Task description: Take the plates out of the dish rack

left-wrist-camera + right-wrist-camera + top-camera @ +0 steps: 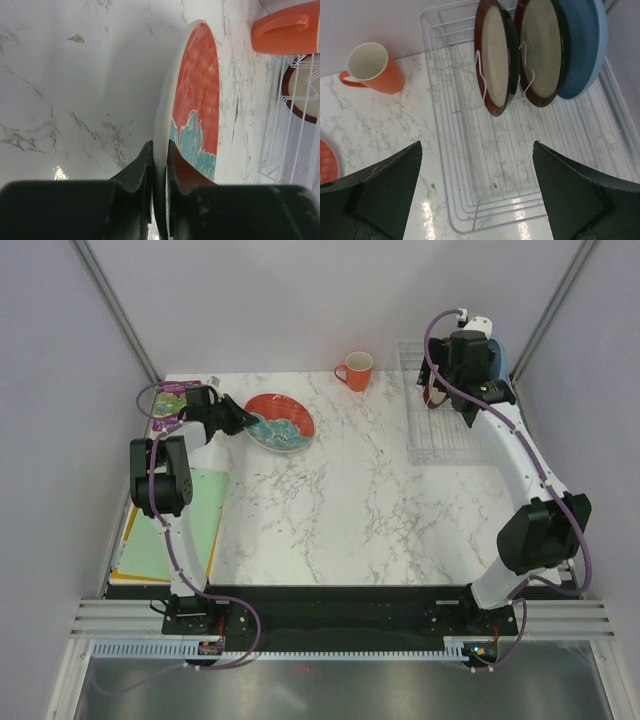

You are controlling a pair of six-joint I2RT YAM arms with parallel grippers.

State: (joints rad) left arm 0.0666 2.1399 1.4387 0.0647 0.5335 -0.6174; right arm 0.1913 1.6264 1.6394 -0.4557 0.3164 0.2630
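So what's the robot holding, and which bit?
The left gripper pinches the red patterned plate by its rim. The right gripper holds nothing, jaws open.

No readable text or labels.

The left arm [165, 480] folds at the elbow and reaches forward low, the left pincer [159, 150] pinched tight on the red plate [200, 75] rim. The right arm [520, 455] stretches far ahead (wrist tipped downward), the right pincer [477, 147] spread wide, gripping nothing.

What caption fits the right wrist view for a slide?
Open right pincer above the dish rack with two cream plates and one blue plate; orange mug alongside.
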